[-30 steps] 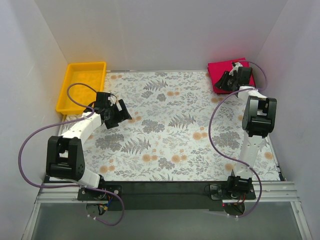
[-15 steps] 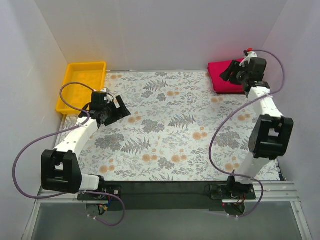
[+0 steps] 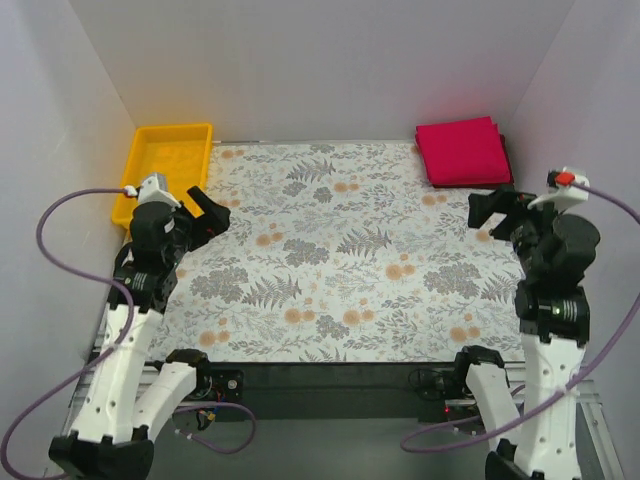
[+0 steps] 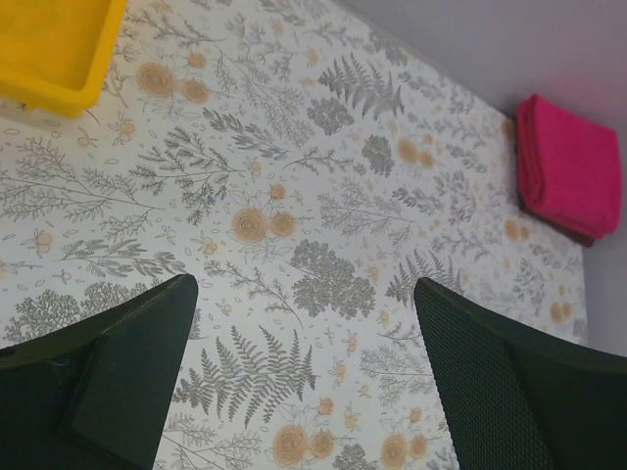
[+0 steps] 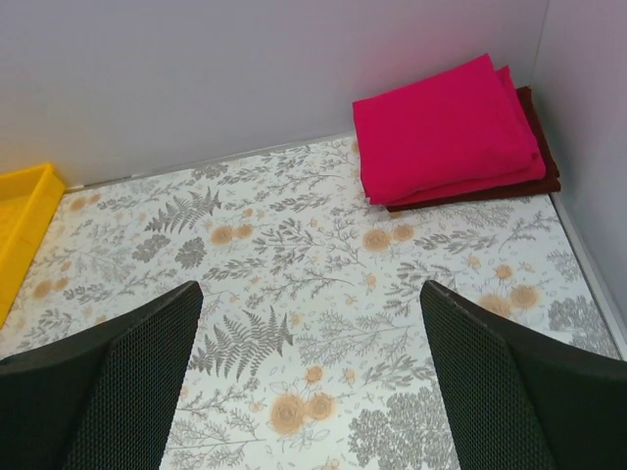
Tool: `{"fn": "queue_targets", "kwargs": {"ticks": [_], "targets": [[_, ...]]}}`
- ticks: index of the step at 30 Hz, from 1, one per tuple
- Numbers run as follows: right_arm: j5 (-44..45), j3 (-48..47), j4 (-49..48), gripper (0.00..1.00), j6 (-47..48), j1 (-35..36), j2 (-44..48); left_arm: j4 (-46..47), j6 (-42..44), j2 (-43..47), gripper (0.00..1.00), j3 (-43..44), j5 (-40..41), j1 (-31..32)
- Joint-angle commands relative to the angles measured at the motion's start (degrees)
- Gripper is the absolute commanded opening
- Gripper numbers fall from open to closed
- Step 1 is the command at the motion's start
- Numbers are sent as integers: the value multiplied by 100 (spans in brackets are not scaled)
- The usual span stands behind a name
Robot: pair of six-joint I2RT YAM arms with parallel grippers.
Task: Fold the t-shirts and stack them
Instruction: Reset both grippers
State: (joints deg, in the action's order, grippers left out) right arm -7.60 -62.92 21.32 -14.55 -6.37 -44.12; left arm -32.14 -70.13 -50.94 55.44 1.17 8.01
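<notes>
Right wrist view shows the right gripper (image 5: 312, 294) spread wide, nothing between its mesh-faced fingers (image 5: 147, 352), hanging above the floral table cover (image 5: 294, 264). Beyond it, in the far right corner, the t-shirts (image 5: 446, 127) lie folded in a neat crimson stack against the walls. The stack is slightly wider left to right, with its rounded fold edges facing near and left. A darker maroon layer (image 5: 534, 186) sits beneath it; whether that is another shirt or a mat I cannot tell.

The left gripper (image 4: 304, 286) is likewise parted and holds nothing. It is well apart from the stack, across the whole table, so the right arm is clearly the nearer one. No unfolded shirt shows on the table, so I judge the stacking about finished. At the far left stands the yellow tray (image 3: 172, 128), with nothing visible inside.
</notes>
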Motion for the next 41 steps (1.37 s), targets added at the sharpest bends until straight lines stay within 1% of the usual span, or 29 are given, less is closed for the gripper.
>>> {"fn": "queue_targets", "kwargs": {"ticks": [1, 3, 4, 5, 7, 10, 17, 18, 20, 21, 23, 30, 41], "targets": [[467, 674, 635, 98, -224, 161, 1131, -793, -369, 1082, 94, 125, 543, 25], [733, 1017, 864, 98, -268, 451, 1657, -907, -475, 1523, 95, 29, 551, 25], [1160, 1157, 926, 98, -285, 566, 1791, -943, -528, 1734, 95, -94, 560, 34], [1268, 1263, 935, 98, -286, 810, 1923, -978, -598, 2067, 96, -173, 595, 34], [1514, 1545, 1005, 98, -233, 1040, 2266, -1118, -642, 2350, 96, -488, 744, 34], [1839, 1914, 1032, 98, -119, 1278, 2678, -1321, -1098, 2562, 98, -718, 1165, 34], [2183, 2626, 848, 98, -154, 1402, 3357, -917, -1082, 2580, 98, -1140, 999, 34], [2218, 2696, 778, 98, -154, 1410, 3435, -778, -1056, 2580, 98, -1315, 973, 34], [2210, 2854, 698, 98, -101, 1410, 3489, -584, -986, 2598, 98, -1526, 920, 43], [2210, 2907, 646, 98, -84, 1411, 3532, -426, -959, 2606, 98, -1771, 911, 34], [2236, 3004, 645, 98, -84, 1411, 3550, -241, -828, 2642, 98, -1914, 789, 34], [2210, 3092, 593, 98, -101, 1437, 3507, -56, -695, 2571, 98, -1967, 446, 34], [2095, 3145, 522, 98, -110, 1437, 3498, 129, -616, 2510, 98, -2099, 367, 34]]}}
